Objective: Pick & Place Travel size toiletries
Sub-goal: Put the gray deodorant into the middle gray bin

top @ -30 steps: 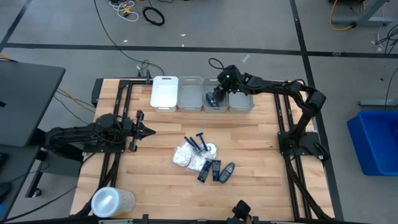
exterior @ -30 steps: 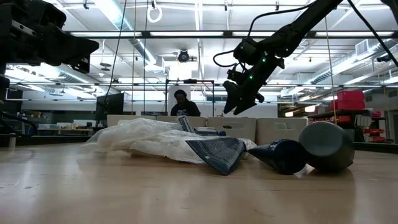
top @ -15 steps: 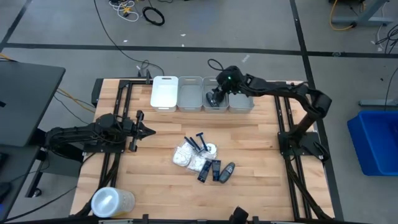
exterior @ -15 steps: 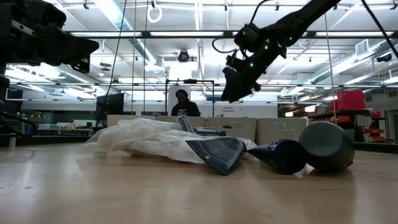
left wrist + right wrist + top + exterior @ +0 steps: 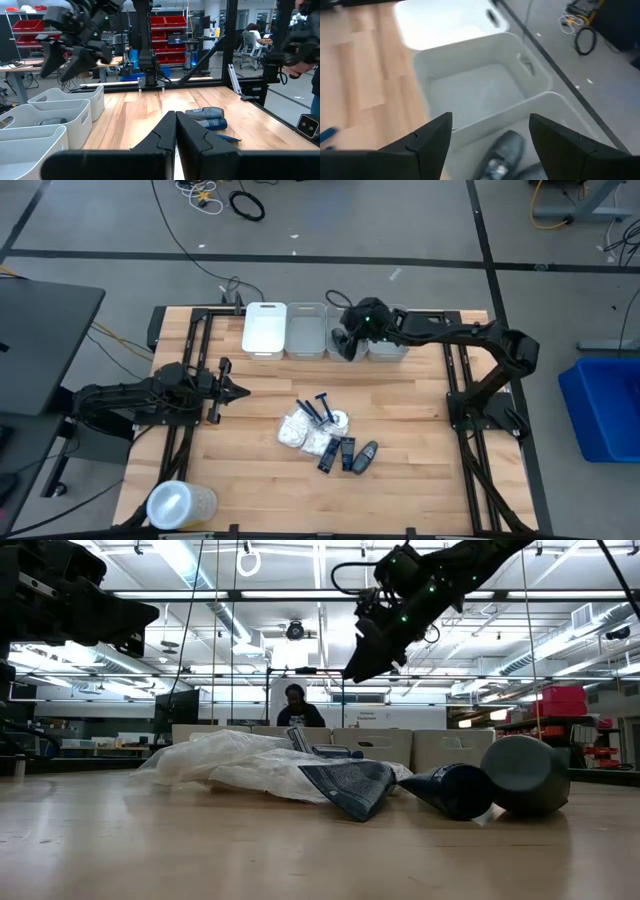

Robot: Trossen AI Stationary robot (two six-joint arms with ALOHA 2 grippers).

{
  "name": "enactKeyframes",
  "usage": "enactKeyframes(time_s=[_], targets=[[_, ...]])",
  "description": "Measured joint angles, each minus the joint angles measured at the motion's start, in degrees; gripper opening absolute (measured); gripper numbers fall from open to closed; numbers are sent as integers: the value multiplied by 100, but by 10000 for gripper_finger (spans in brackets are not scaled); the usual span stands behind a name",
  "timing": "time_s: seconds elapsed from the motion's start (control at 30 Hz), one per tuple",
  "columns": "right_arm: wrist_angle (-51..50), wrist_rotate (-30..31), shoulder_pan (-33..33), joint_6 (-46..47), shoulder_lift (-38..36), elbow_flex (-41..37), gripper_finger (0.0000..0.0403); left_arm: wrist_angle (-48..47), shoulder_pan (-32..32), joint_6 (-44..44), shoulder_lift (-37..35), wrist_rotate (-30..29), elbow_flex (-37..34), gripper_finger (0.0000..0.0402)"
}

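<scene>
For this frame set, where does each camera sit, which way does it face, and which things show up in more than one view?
High: overhead, straight down; both arms, left gripper, right gripper over the bins.
Low: tabletop level, facing the room; toiletries pile, right gripper overhead.
Left wrist: looks across the table past its own shut fingers; bins, right arm.
Right wrist: looks down between its open fingers into the bins.
Shared: bins, toiletries.

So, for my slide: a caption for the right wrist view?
Open right gripper above white bins, a dark toiletry container lying in one.
</scene>
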Motion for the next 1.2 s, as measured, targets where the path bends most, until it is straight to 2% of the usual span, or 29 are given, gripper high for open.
enactKeyframes(time_s=[0.1,0.33,0.5,0.83,1.2], targets=[[-39,-37,254,-60,0,0,284,0,-1,0,0,0,-1,16],[-258,-895,936,-161,0,0,294,0,-1,0,0,0,-2,16],[-293,-1201,1419,-270,0,0,295,0,0,0,0,0,-1,16],[-372,-1212,2204,-804,0,0,274,0,0,0,0,0,-1,16],[-459,-1210,2850,-607,0,0,250,0,1,0,-1,0,0,16]])
